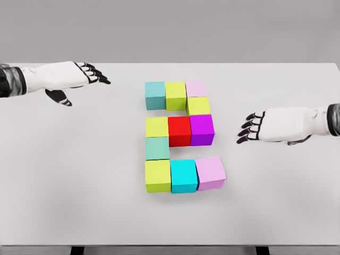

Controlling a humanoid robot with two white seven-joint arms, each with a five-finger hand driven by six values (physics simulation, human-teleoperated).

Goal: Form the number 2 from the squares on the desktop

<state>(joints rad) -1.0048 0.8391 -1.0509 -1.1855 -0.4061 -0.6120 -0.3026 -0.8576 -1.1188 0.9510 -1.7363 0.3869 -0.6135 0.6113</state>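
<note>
The cube figure 2 sits mid-table. Its near-right lilac cube (211, 173) sits slightly skewed, left of and nearer than the right hand (254, 127), which is the closer one. Both it and the far-left left hand (87, 74) are released, fingers spread, holding nothing.

On a pale grey table (64, 175), cubes are seen in teal (155, 95), yellow-green (176, 95), pale pink (196, 88), red (179, 130), magenta (202, 129), cyan (184, 175) and lilac (211, 172), flanked by white hands (79, 77) with black fingers (249, 129).
</note>
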